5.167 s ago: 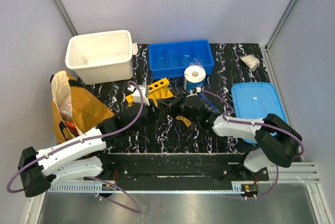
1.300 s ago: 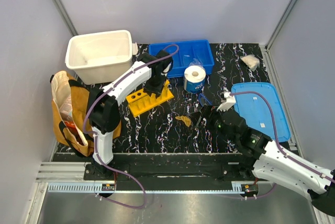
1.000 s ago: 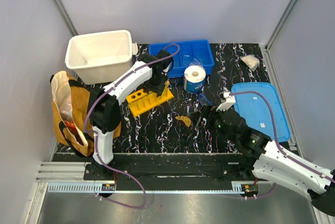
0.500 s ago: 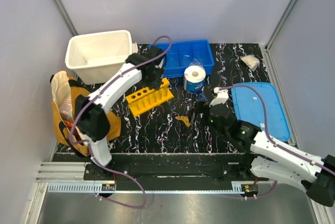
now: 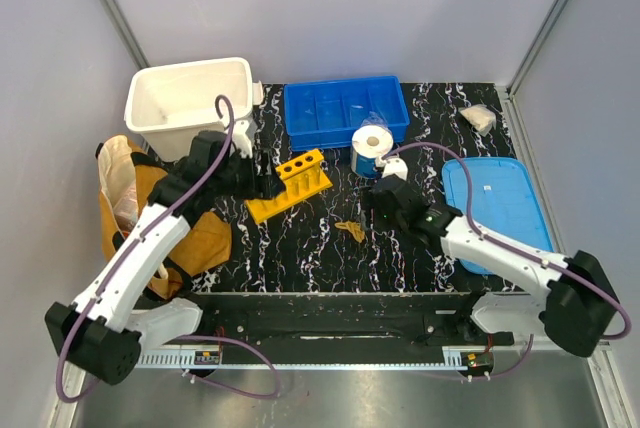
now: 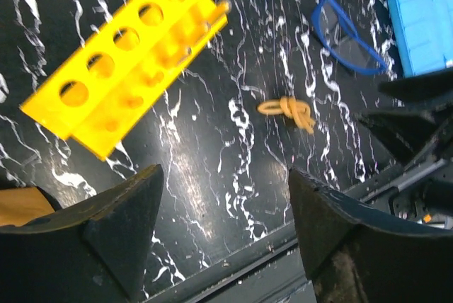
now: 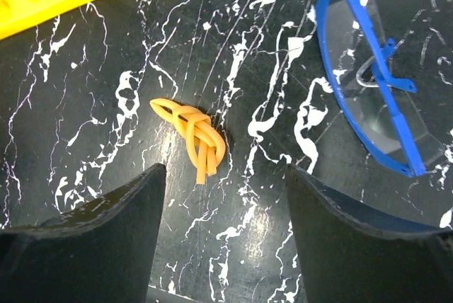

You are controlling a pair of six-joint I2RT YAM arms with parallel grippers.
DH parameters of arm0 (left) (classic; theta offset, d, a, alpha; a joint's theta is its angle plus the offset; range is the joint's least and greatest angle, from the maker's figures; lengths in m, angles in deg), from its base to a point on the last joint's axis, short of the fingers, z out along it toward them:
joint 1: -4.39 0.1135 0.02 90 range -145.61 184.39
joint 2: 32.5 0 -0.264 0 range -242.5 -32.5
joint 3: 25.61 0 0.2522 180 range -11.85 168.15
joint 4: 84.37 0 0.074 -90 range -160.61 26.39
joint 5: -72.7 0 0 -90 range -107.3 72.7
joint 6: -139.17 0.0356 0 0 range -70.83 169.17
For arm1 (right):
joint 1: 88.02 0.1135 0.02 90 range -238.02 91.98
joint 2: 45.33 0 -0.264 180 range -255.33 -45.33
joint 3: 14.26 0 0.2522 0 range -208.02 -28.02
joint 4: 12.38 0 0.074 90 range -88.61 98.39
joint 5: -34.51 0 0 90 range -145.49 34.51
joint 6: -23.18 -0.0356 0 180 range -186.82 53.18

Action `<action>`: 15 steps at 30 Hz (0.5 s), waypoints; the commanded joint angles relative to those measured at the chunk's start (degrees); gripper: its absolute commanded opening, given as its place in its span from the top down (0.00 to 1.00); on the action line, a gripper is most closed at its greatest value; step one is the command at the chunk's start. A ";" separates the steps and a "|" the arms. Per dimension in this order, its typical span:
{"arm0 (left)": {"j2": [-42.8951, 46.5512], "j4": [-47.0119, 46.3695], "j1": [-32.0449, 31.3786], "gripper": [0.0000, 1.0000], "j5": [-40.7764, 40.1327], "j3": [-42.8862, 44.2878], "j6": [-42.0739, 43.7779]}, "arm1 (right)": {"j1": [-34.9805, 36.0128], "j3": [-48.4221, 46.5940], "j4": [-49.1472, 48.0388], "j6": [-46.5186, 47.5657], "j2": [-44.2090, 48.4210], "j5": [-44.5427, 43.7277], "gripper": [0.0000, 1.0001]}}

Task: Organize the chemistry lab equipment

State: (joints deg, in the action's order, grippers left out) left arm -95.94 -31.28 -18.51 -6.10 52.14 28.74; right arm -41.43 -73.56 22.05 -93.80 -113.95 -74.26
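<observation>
Moved since half a second ago: the left gripper (image 5: 252, 176) has pulled off the far end of the yellow test-tube rack (image 5: 290, 185) and is now at the rack's left side; the right gripper (image 5: 380, 198) has come further up the table, to the right of the rack.
Left gripper: jaws spread wide with nothing between them. In the left wrist view its fingers (image 6: 113, 239) frame bare table (image 6: 212, 175); the rack (image 6: 127, 69) lies beyond them, untouched.
Right gripper: jaws also wide apart and empty. Its fingers (image 7: 92, 232) hang over the table to the right of the small yellow piece (image 7: 192, 136), touching neither it nor the goggles (image 7: 375, 76).
Rack: on the black marbled table, set at an angle, six round holes in a row. Whether any hole holds a tube I cannot tell.
Small yellow piece: a knotted loop lying flat, to the near right of the rack and apart from it.
Goggles: right of the rack, beyond the yellow piece, flat on the table.
Paper roll (image 5: 372, 148): upright, just right of the rack's far end.
Blue tray (image 5: 345, 113): beyond the rack.
White bin (image 5: 190, 103): beyond and left of the rack.
</observation>
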 commanded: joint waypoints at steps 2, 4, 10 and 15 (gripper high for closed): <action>7.53 -8.48 0.13 0.20 5.85 -9.83 0.65 | -2.73 -3.76 -3.78 5.45 -6.07 8.73 0.29; 9.03 -9.09 0.13 0.08 7.24 -11.16 0.48 | -2.82 -4.55 -5.36 4.75 -9.32 11.11 0.29; 10.09 -9.89 0.13 0.01 11.91 -11.34 0.38 | -2.82 -8.42 -7.57 3.34 -20.66 12.00 0.35; 12.02 -11.03 0.04 0.01 11.74 -13.80 -0.05 | -2.91 -10.53 -7.57 2.99 -27.26 12.79 0.46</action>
State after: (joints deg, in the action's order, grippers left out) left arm -86.19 -37.99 -18.53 3.54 39.94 28.74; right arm -44.10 -81.14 16.30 -90.68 -138.15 -62.78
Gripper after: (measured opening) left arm 0.988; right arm 0.558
